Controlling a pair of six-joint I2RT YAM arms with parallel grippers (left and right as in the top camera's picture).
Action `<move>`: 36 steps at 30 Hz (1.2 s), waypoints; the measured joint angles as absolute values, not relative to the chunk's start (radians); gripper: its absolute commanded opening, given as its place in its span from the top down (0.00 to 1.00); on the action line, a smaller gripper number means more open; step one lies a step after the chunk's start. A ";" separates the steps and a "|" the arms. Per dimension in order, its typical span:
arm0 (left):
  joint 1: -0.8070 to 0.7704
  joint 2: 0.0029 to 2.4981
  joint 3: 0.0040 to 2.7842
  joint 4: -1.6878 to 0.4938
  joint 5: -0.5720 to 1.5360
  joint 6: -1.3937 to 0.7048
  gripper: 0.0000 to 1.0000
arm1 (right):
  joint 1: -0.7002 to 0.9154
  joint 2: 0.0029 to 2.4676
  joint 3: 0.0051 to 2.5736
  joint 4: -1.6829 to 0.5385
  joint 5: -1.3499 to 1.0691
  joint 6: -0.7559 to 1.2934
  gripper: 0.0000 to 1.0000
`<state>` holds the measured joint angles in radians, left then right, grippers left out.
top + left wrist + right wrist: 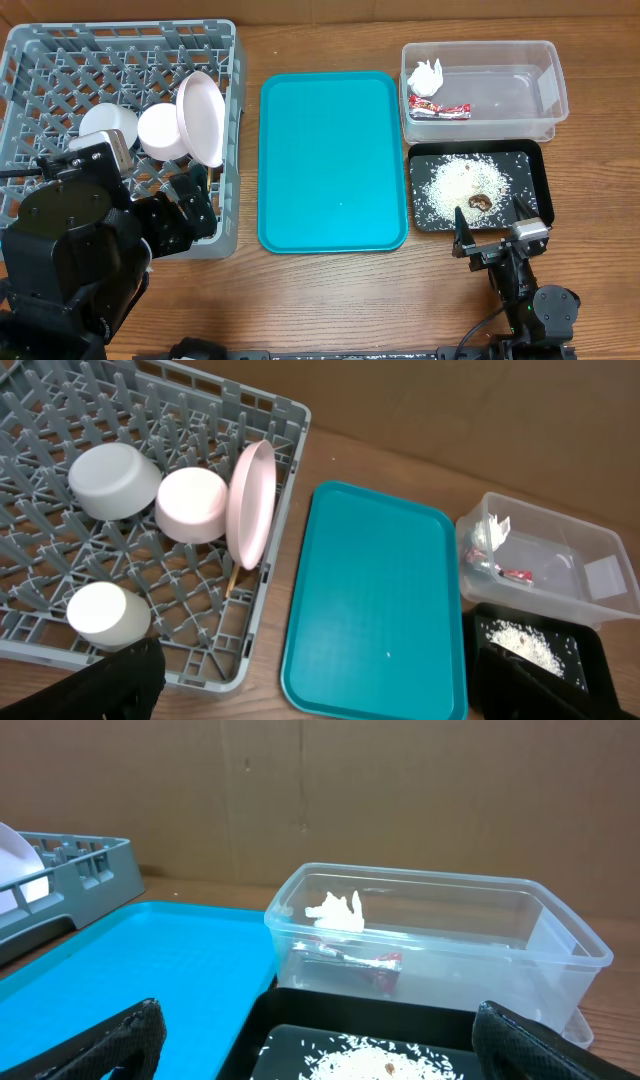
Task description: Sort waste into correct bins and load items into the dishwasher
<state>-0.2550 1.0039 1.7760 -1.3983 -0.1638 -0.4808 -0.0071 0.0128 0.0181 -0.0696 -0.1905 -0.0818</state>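
Note:
The grey dishwasher rack (120,35) holds an upright white plate (250,503), two bowls (115,480) (192,505) and a white cup (105,613). A thin wooden chopstick (232,575) lies under the plate. In the clear tub (545,95) are the crumpled tissue (424,75) and the red wrapper (438,108). Rice (460,185) and a brown lump (479,203) lie in the black tray (535,165). My left gripper (190,210) stands open and holds nothing at the rack's near right corner. My right gripper (492,225) is open and holds nothing at the black tray's near edge.
The teal serving tray (332,160) lies bare between the rack and the two bins. A brown cardboard wall (400,790) stands behind the table. Bare wooden tabletop (330,300) runs along the front.

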 measured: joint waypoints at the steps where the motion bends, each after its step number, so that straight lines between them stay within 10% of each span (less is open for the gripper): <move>1: -0.255 1.004 1.776 -1.398 -0.163 -0.481 0.00 | -0.007 0.013 0.018 -0.069 -0.191 -0.082 0.00; 12: -0.244 0.999 1.755 -1.332 -0.231 -0.479 0.00 | -0.007 0.013 0.018 -0.069 -0.191 -0.082 0.00; 36: 0.011 0.294 0.503 -0.126 -0.044 -0.205 0.00 | -0.007 0.013 0.018 -0.072 -0.191 -0.082 0.00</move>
